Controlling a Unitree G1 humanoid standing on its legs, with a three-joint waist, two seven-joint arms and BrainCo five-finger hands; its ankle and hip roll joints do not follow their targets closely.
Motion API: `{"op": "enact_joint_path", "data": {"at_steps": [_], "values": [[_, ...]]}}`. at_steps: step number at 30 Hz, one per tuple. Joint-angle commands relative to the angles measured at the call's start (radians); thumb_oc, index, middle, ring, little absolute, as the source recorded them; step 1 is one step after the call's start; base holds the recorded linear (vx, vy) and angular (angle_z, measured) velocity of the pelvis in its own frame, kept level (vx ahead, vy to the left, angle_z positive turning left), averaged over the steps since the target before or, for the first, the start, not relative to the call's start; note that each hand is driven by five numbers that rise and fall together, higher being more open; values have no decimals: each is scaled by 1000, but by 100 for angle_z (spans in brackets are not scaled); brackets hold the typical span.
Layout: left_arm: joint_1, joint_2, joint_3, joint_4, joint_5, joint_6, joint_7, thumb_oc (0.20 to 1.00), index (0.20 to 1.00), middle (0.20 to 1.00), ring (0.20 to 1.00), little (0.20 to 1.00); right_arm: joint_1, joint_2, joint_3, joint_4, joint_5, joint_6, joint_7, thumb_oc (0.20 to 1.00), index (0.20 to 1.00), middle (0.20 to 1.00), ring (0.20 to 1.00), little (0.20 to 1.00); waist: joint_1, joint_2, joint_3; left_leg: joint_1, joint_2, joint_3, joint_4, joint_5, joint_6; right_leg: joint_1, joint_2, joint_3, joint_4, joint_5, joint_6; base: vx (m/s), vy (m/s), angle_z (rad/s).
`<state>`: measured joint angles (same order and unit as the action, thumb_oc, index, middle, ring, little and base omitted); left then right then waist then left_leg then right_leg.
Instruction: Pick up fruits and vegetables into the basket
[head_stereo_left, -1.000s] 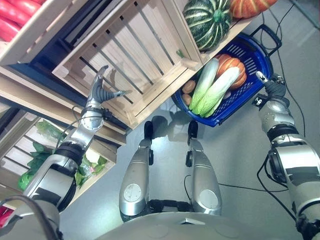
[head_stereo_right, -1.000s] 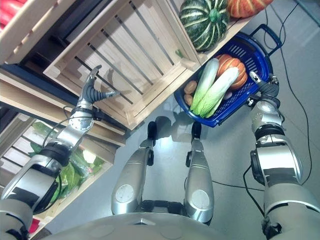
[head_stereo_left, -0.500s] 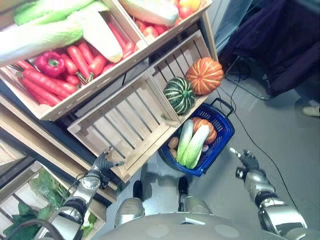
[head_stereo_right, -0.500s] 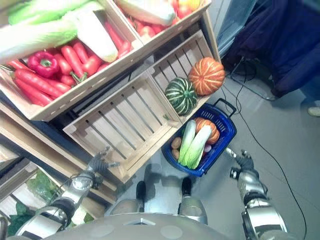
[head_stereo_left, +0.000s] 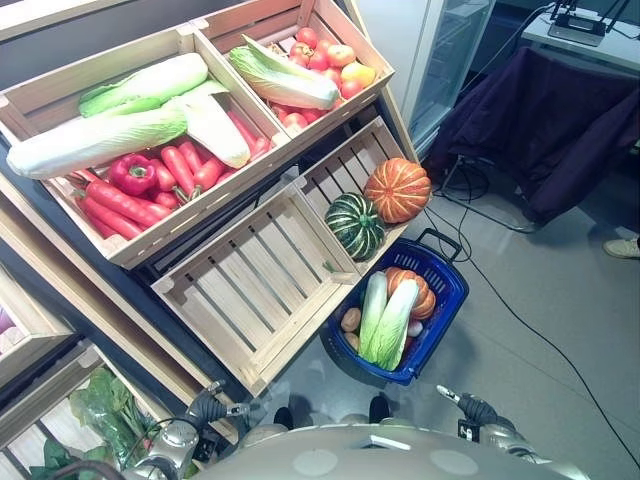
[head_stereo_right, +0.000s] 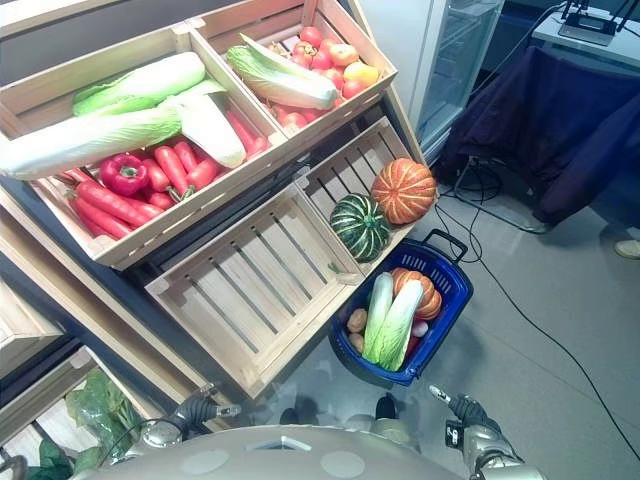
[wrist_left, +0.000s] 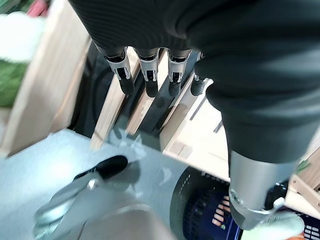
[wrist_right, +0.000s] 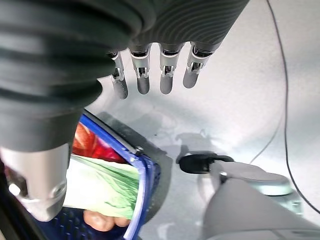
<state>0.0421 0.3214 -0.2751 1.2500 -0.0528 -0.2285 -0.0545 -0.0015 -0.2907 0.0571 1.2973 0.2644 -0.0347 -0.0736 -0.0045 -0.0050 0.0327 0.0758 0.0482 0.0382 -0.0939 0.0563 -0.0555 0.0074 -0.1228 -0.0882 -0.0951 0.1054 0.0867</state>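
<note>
Both robot hands empty, fingers straight – left (wrist_left: 150, 75), right (wrist_right: 155, 75) | basket (head_stereo_left: 445, 300) at 4 o'clock | next: reach green squash (head_stereo_left: 354, 225) – grip wide

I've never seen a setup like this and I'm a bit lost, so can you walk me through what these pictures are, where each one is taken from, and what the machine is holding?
This is a humanoid robot with two arms and finger hands. Two pictures come from a stereo camera on its head, looking down. They show a wooden produce stand: one crate holds cabbages, carrots and a red pepper, another holds a cabbage and tomatoes. Lower down sit a green striped squash and an orange pumpkin, beside an empty slatted crate. On the floor stands a blue basket, already holding two cabbages, a small pumpkin and potatoes.

The other two pictures come from cameras on the wrists, looking along each hand. The left hand hangs near the stand's base, the right hand above the floor by the basket. Both have relaxed, straight fingers and hold nothing.
</note>
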Motion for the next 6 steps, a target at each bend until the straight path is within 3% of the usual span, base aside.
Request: {"op": "enact_joint_path", "data": {"at_steps": [1, 6], "values": [[-65, 3, 53, 54, -47, -4, -27, 1000, 1000, 1000, 1000, 1000, -63, 10, 35, 40, -27, 8, 27, 1000, 1000, 1000, 1000, 1000, -9, -3, 37, -7, 13, -4, 31, -56, 16, 45, -8, -2, 80, -71, 16, 34, 29, -3], [-70, -3, 49, 56, -64, 9, -52, 1000, 1000, 1000, 1000, 1000, -64, 9, 49, 56, -52, 26, 45, 1000, 1000, 1000, 1000, 1000, -10, -2, 37, -5, 15, -3, 34, -59, 14, 48, -8, -1, 79, -74, 15, 7, 5, -1]]}}
